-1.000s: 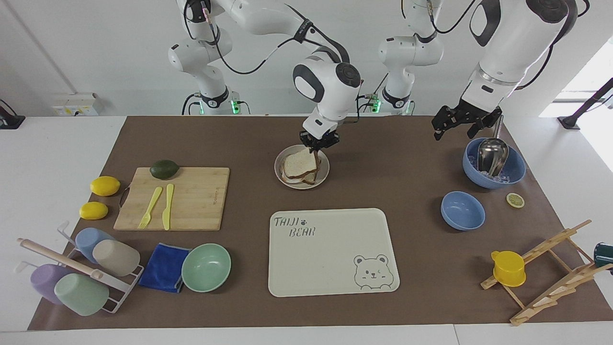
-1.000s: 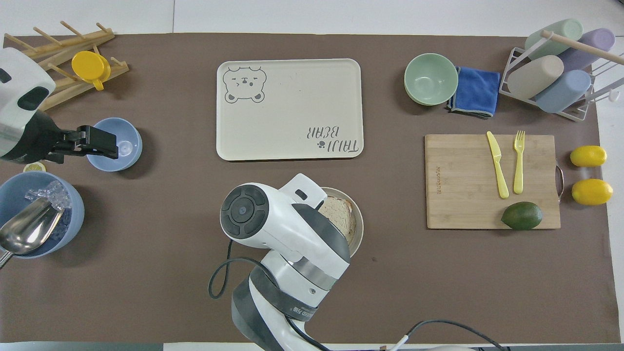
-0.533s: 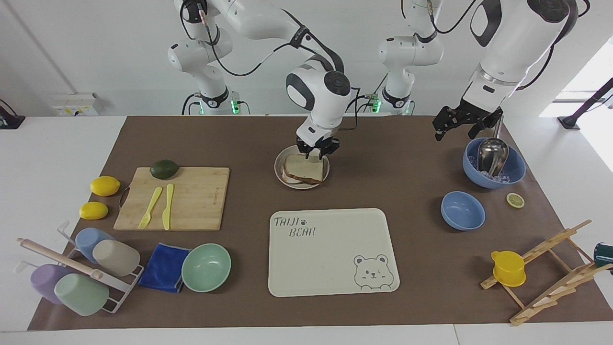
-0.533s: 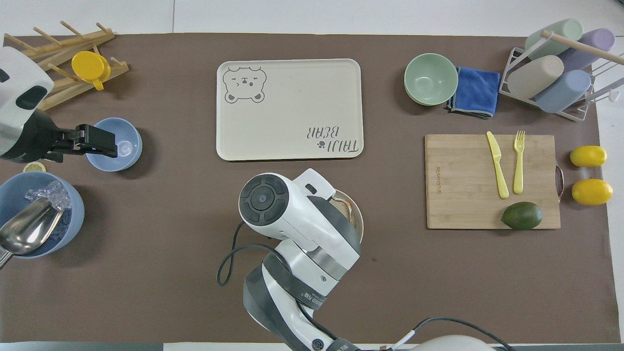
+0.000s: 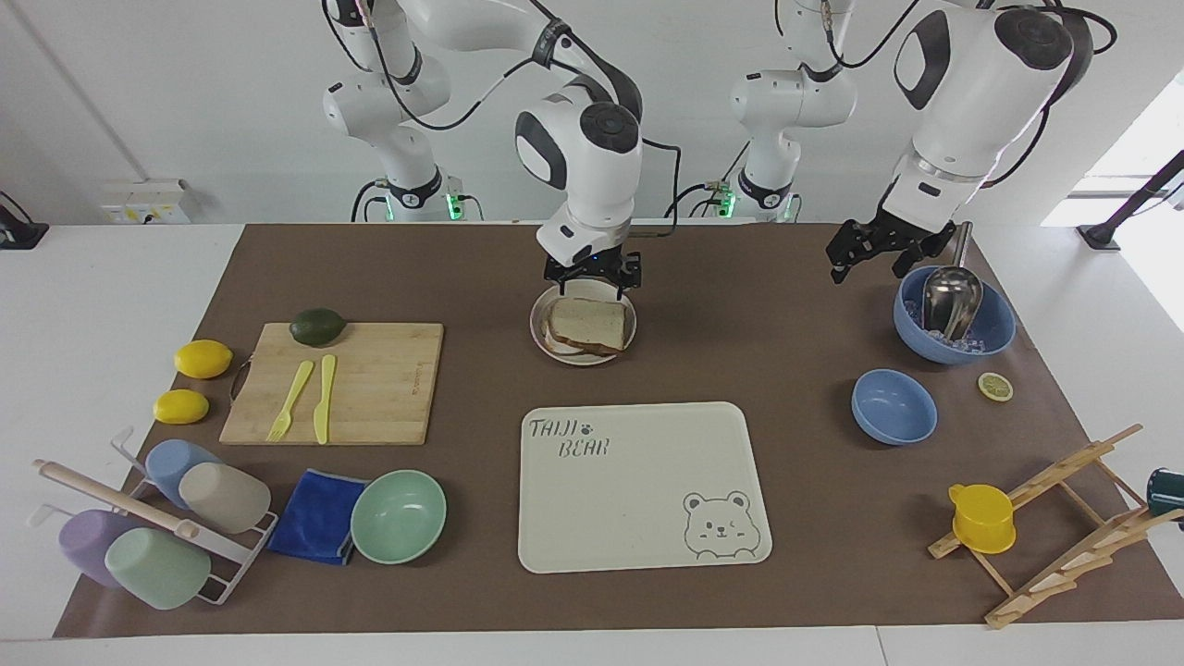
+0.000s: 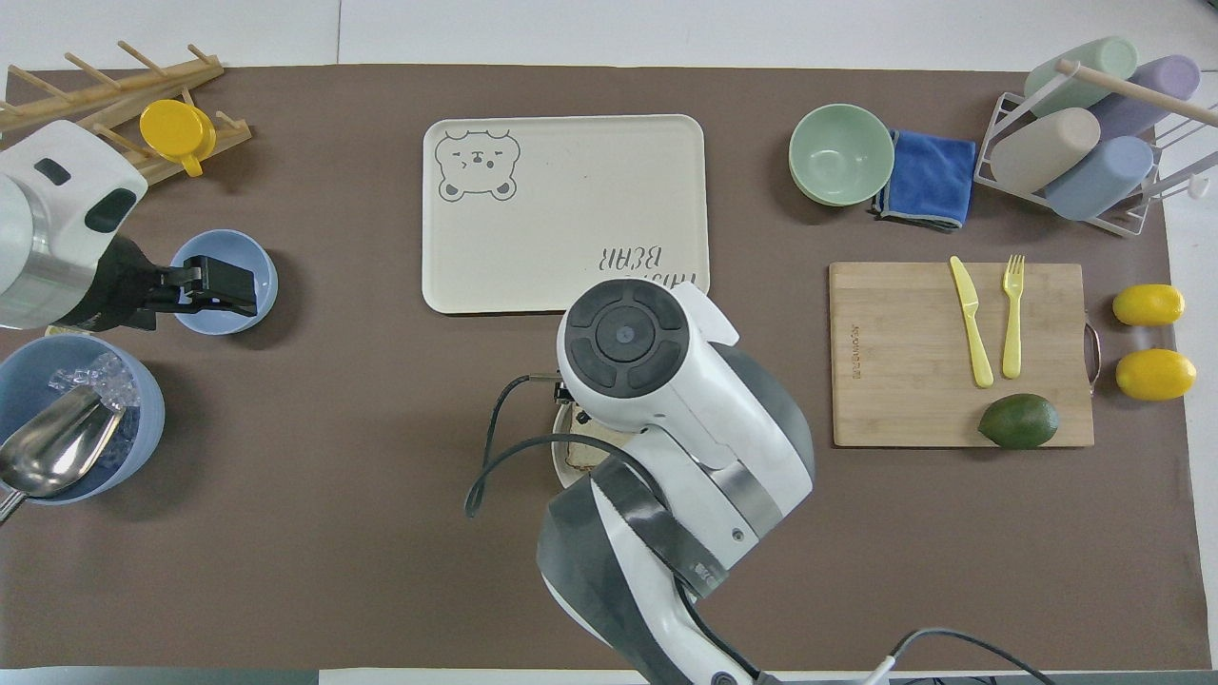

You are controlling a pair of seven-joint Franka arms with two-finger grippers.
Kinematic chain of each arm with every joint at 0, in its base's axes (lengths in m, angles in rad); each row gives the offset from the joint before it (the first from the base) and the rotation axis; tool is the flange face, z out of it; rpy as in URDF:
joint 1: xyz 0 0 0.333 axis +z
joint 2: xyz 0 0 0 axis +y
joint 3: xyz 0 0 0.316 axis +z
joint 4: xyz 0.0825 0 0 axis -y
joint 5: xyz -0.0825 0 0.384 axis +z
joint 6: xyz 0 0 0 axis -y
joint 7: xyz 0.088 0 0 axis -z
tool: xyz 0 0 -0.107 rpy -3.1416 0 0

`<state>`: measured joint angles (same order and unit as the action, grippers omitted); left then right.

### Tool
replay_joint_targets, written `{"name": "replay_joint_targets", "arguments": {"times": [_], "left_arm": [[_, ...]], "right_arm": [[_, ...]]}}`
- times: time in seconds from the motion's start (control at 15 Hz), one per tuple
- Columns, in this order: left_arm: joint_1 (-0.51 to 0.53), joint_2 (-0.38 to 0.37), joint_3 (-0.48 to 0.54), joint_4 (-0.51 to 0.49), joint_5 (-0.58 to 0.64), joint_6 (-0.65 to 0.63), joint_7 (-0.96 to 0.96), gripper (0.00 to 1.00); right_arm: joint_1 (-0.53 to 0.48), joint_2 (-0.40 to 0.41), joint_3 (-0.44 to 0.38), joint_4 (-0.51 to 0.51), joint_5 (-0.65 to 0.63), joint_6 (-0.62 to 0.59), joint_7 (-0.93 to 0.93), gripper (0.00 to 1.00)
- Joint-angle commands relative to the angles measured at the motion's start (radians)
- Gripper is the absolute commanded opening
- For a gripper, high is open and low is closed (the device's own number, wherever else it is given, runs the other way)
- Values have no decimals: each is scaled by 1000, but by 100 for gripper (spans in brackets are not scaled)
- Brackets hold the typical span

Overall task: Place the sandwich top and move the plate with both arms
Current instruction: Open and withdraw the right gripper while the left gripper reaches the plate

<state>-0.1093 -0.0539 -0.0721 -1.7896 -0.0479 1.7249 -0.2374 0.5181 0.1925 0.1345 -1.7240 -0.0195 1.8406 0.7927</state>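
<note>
The sandwich top lies flat on the bread stack on the small round plate. That plate sits in the middle of the table, nearer the robots than the tray. My right gripper hangs open well above the plate and touches nothing. In the overhead view the right arm covers nearly all of the plate; only a sliver of rim and crust shows. The left gripper waits open in the air beside the big blue bowl, and from overhead the left gripper lies over the small blue bowl.
The bear-printed tray lies beside the plate, farther from the robots. A cutting board with avocado, knife and fork is toward the right arm's end. A blue bowl with ice and a scoop and a small blue bowl stand toward the left arm's end.
The right gripper opened and let go of the slice, which dropped from tilted to flat on the stack. The gripper then lifted and moved away from the robots. The left arm barely shifted.
</note>
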Motion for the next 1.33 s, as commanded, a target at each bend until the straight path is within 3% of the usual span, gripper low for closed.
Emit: {"name": "replay_joint_targets", "arguments": {"times": [0.0, 0.27, 0.47, 0.73, 1.27], "left_arm": [[-50, -79, 3, -166, -39, 117, -68, 100], [-174, -96, 3, -312, -64, 255, -189, 100], [-292, -66, 3, -416, -64, 421, -334, 100], [-372, -2, 2, -444, -79, 512, -395, 100], [-475, 130, 2, -508, -86, 743, -396, 100]], "right_arm": [[-71, -80, 11, -22, 26, -44, -70, 100], [-179, -133, 10, 6, 26, -55, -194, 100], [-277, -133, 5, 102, 24, -217, -292, 100], [-441, -140, 5, 188, 21, -309, -441, 100], [-464, -174, -4, 268, 15, -533, -526, 100]]}}
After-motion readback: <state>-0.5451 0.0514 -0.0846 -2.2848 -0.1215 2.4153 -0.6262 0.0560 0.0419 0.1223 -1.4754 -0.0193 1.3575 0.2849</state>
